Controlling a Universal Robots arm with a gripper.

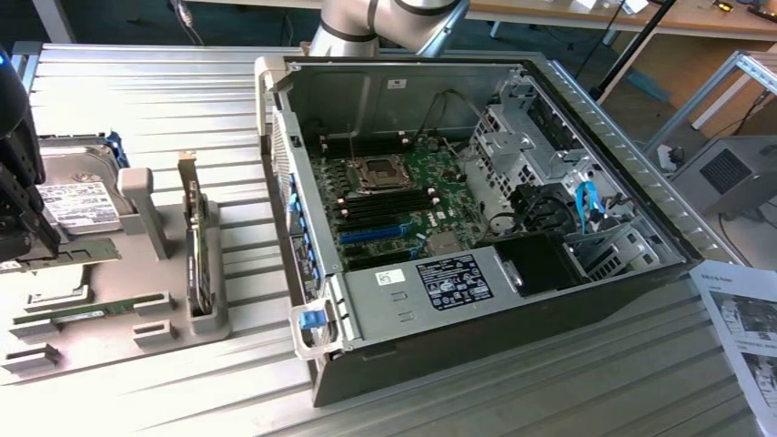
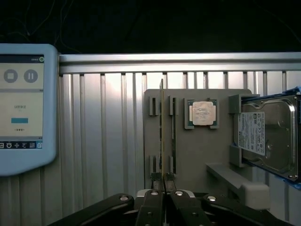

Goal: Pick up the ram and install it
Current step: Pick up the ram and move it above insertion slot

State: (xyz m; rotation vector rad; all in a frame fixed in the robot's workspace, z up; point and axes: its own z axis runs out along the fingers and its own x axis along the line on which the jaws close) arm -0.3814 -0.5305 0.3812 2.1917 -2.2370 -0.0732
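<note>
Holding the ram [image 2: 162,127] on edge, tightly clenched in the hand [image 2: 163,183], over the gray tray [image 2: 188,155]. Lifted free of the tray's slots. Seeing beside it on the tray a processor [image 2: 203,113], then a hard drive [image 2: 268,136]. Further along the tabletop [image 1: 158,100], an open case [image 1: 461,209].

Gripper [image 2: 163,181] pointing down, both fingers [image 2: 151,207] pinched nearly together.
</note>
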